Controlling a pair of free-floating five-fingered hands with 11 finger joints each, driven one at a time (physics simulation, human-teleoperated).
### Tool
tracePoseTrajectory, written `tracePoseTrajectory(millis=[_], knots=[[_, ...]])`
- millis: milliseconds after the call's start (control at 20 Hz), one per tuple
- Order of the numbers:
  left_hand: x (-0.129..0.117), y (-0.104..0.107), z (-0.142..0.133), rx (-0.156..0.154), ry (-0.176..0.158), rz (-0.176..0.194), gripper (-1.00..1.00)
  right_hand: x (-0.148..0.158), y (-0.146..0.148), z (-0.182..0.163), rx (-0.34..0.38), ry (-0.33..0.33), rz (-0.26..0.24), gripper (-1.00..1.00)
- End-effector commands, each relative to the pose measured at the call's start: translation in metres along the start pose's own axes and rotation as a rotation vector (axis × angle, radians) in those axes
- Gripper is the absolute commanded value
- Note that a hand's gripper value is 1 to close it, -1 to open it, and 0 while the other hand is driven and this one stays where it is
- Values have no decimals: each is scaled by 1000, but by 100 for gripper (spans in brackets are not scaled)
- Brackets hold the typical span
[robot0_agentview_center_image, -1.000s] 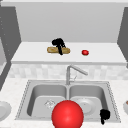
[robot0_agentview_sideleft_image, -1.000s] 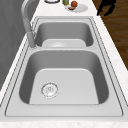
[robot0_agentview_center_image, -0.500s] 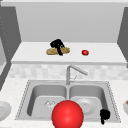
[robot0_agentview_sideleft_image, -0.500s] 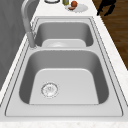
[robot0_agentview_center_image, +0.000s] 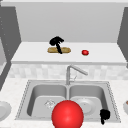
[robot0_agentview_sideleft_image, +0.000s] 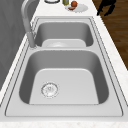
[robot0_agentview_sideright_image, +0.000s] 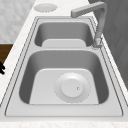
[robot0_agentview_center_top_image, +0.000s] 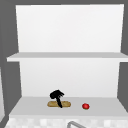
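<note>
Left hand (robot0_agentview_center_image: 57, 41) sits upper-middle of the front view, right over the loaf (robot0_agentview_center_image: 59, 50) on the shelf (robot0_agentview_center_image: 105, 56) above the sink (robot0_agentview_center_image: 23, 100). Its fingers point down and touch the bread's top, but I can't tell if they're actually curled round it or just resting there. Upper view shows the same thing — hand (robot0_agentview_center_top_image: 57, 95) on the loaf (robot0_agentview_center_top_image: 59, 104), small red tomato (robot0_agentview_center_top_image: 85, 106) well apart to the right.

Looks to me like the release stage: loaf down on the shelf, hand starting to draw away. A proper release would need the fingers opening clear of both long sides of the loaf.

Right hand (robot0_agentview_center_image: 104, 115) hangs at the lower right by the sink's front rim — fingers look curled, holding nothing. Big red ball (robot0_agentview_center_image: 67, 115) sits bottom centre, plate (robot0_agentview_sideright_image: 72, 87) in the right basin.
</note>
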Motion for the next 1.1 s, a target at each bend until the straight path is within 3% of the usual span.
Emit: tracePoseTrajectory(millis=[0,200,450,500,650,750,1050], knots=[[0,11,-9,5,-14,-24,-100,0,0,0,0,0,0,0],[8,25,-17,-8,0,1,-100,0,0,0,0,0,0,0],[32,35,-27,-49,1,5,-100,0,0,0,0,0,0,0],[36,39,-26,-55,17,14,-100,0,0,0,0,0,0,0],[54,42,-29,-87,4,22,-100,0,0,0,0,0,0,0],[63,45,-29,-97,15,38,-100,0,0,0,0,0,0,0],[99,61,-33,-95,4,50,-100,0,0,0,0,0,0,0]])
